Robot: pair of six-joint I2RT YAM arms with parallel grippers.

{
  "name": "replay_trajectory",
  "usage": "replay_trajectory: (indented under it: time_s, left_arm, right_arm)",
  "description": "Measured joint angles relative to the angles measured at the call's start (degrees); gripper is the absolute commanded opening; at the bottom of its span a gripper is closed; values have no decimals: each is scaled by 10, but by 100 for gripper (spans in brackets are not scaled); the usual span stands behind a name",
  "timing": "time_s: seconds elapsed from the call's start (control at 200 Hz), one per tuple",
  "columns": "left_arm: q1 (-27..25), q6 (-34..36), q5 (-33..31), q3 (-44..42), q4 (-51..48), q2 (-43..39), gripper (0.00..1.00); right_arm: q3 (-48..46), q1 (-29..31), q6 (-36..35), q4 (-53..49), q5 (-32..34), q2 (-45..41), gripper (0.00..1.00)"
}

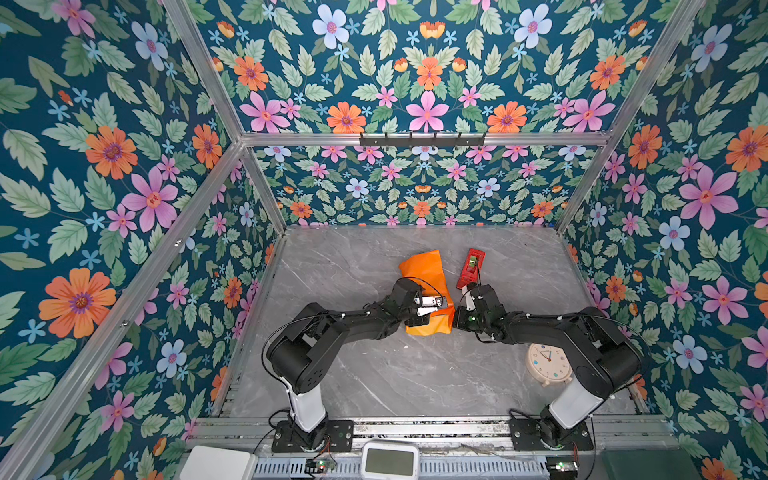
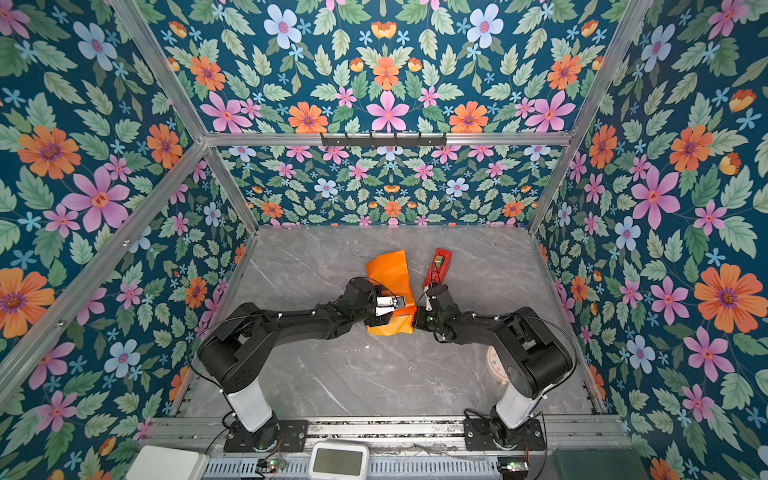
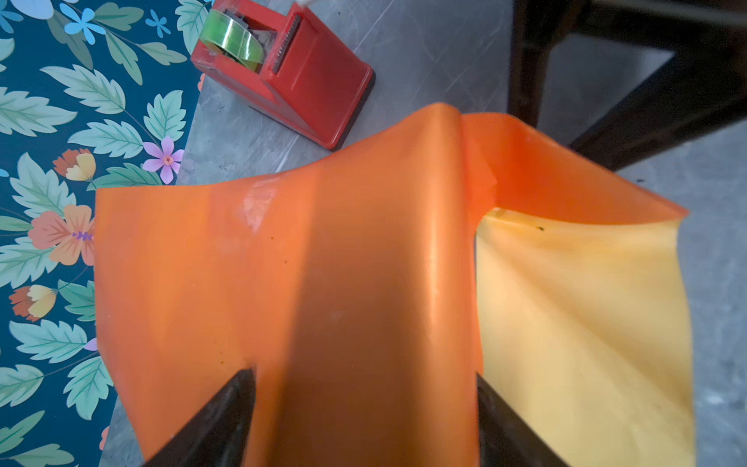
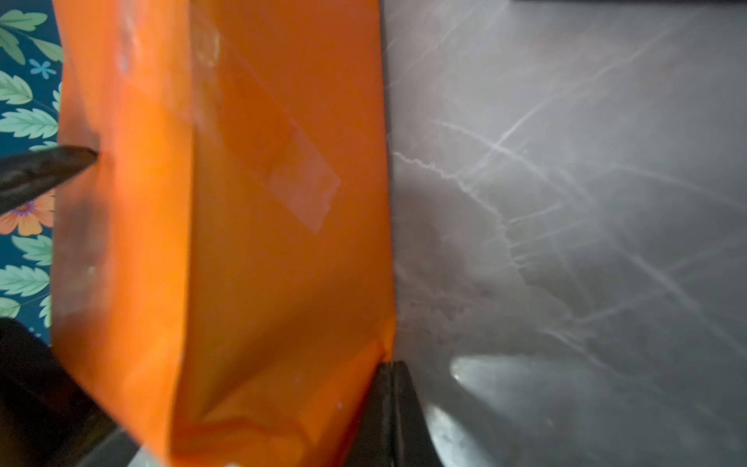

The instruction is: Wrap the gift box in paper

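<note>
The paper (image 1: 424, 270) (image 2: 390, 270) is folded orange side out into a bundle in the middle of the table. The gift box is hidden. In the left wrist view the paper (image 3: 343, 250) forms an orange ridge, and its yellow face (image 3: 586, 323) shows on one loose flap. My left gripper (image 1: 442, 306) (image 2: 401, 305) (image 3: 361, 380) straddles that ridge, jaws wide, both fingers pressing its sides. My right gripper (image 1: 454, 316) (image 2: 415, 318) (image 4: 390, 366) is shut at the bundle's right edge, where the paper (image 4: 262, 242) runs down into its closed tips.
A red tape dispenser (image 1: 470, 268) (image 2: 437, 268) (image 3: 283, 68) with a green roll lies just right of the bundle, behind my right wrist. A cream alarm clock (image 1: 548, 363) (image 2: 496, 365) sits under the right arm. Clear tape (image 4: 303, 186) is stuck on the orange face.
</note>
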Motion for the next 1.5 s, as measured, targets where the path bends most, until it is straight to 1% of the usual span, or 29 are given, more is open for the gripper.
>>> replay_trajectory:
  time_s: [0.075,0.185,0.45,1.39,1.5]
  left_arm:
    - [0,0,0,0,0,0,79]
    - [0,2,0,-1,1,0,79]
    - [0,2,0,-1,2,0,79]
    - [0,3,1,-1,5,2,78]
    - [0,3,2,-1,5,2,78]
  right_arm:
    - [0,0,-3,-8,14,-16,6]
    - [5,0,-6,-15,21,-14,6]
    - [9,2,-13,-14,7,-13,6]
    - [1,34,-2,42,5,-4,4]
    - [0,39,-1,58,7,17,4]
